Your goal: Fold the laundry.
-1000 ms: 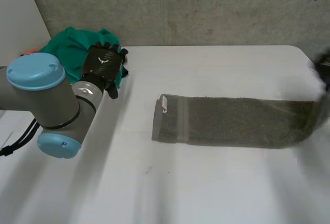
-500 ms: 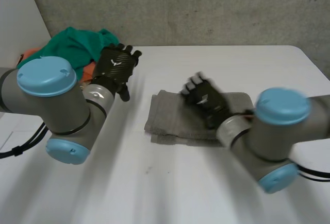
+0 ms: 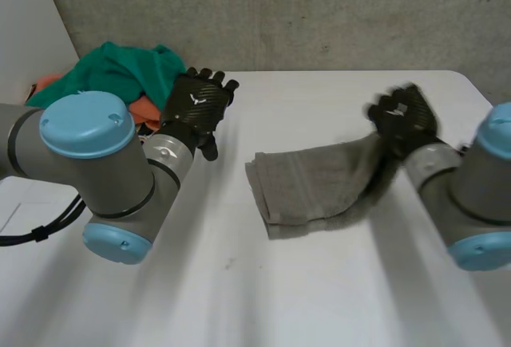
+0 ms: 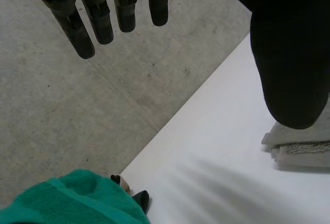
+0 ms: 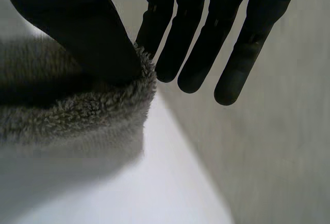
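The towel (image 3: 303,183) looks soft, light and limp. The right hand (image 3: 403,116) pinches its right edge, and the left hand (image 3: 198,106) is spread and empty. Best gripped at the corners.

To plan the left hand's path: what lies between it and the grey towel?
Nothing: in the head view, bare white table separates the left hand from the grey towel.

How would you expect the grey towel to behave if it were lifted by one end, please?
Probably floppy: the grey towel sags from the right hand down to the table rather than holding a shape. Its thick, fuzzy pile should grip well, not slip. Folded layers would likely shift if pushed.
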You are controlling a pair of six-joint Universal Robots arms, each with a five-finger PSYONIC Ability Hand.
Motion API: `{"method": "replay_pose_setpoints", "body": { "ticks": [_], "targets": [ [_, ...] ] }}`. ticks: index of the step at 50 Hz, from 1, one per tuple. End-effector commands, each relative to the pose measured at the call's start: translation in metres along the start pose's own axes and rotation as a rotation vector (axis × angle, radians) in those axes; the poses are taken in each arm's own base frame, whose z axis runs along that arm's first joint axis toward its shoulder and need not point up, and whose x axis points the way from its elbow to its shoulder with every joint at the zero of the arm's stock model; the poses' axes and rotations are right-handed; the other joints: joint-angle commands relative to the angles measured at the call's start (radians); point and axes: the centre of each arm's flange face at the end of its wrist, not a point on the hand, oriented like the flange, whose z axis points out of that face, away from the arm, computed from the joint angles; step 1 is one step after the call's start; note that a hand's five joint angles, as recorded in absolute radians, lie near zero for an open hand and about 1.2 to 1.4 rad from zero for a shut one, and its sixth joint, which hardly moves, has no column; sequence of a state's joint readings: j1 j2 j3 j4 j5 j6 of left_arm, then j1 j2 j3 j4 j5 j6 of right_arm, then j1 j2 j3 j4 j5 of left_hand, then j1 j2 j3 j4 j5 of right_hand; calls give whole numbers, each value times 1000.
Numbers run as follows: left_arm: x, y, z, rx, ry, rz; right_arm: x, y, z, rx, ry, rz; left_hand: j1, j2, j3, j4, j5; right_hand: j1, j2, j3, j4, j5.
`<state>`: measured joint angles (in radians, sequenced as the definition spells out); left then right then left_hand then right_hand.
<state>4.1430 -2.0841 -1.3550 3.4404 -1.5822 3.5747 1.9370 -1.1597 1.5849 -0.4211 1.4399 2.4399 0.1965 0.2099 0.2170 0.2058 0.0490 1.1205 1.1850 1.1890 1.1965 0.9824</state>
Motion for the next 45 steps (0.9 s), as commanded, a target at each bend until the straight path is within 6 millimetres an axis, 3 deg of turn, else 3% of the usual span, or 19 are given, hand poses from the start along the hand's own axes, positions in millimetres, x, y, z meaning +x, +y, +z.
{"method": "replay_pose_setpoints", "body": {
  "ticks": [1,3,4,5,6,11,16,19,26,31,32,35,39,45],
  "targets": [
    [-7,1,0,-7,-16,-11,-111,-45,-37,250,-422,8,-22,-35,-42,-31,-49,276,211,207,200,239],
    [-6,1,-1,-9,-14,-26,-126,-39,-42,215,-480,13,-22,-35,-42,-31,-49,259,195,191,183,223],
    [-6,0,-1,-7,-13,-31,-131,-35,-44,189,-497,15,-22,-35,-42,-31,-49,-84,-148,-152,-160,-120],
    [-5,0,-1,-5,-12,-37,-131,-30,-41,133,-493,23,-22,-35,-42,-31,-49,-904,-968,-972,-980,-940],
    [-5,-2,0,2,-12,-51,-128,-28,-39,101,-481,27,-22,-35,-42,-31,-49,-946,-1010,-1014,-1022,-982],
    [1,-20,1,48,1,-130,-101,-29,-29,-7,-362,143,-22,-35,-42,-31,-49,-946,-1010,-1014,-1022,-982],
    [12,-46,2,94,29,-235,-20,-34,-7,-2,-173,426,-21,-35,-42,-30,-48,-946,-1010,-1014,-1022,-982],
    [21,-54,3,80,65,-296,3,-33,-3,-17,-160,549,-12,-26,-33,-22,-39,-946,-1010,-1014,-1022,-982],
    [72,-40,9,-24,187,-346,-4,-16,10,-198,-248,624,-12,-26,-33,-22,-39,-946,-1010,-1014,-1022,-982],
    [98,-7,19,-134,221,-333,-15,5,24,-348,-297,647,-9,-23,-30,-19,-36,-946,-1010,-1014,-1022,-982],
    [103,7,20,-193,215,-322,-18,9,25,-364,-309,651,-9,-23,-30,-19,-36,-946,-1010,-1014,-1022,-982],
    [104,34,21,-305,161,-292,-31,25,30,-432,-343,657,-9,-23,-30,-19,-36,-946,-1010,-1014,-1022,-982],
    [101,54,19,-403,107,-247,-44,40,34,-486,-373,644,-12,-26,-33,-22,-39,-946,-1010,-1014,-1022,-982],
    [101,62,8,-489,131,-179,-44,47,34,-503,-371,509,-9,-23,-30,-19,-36,-946,-1010,-1014,-1022,-982]
  ]
}}
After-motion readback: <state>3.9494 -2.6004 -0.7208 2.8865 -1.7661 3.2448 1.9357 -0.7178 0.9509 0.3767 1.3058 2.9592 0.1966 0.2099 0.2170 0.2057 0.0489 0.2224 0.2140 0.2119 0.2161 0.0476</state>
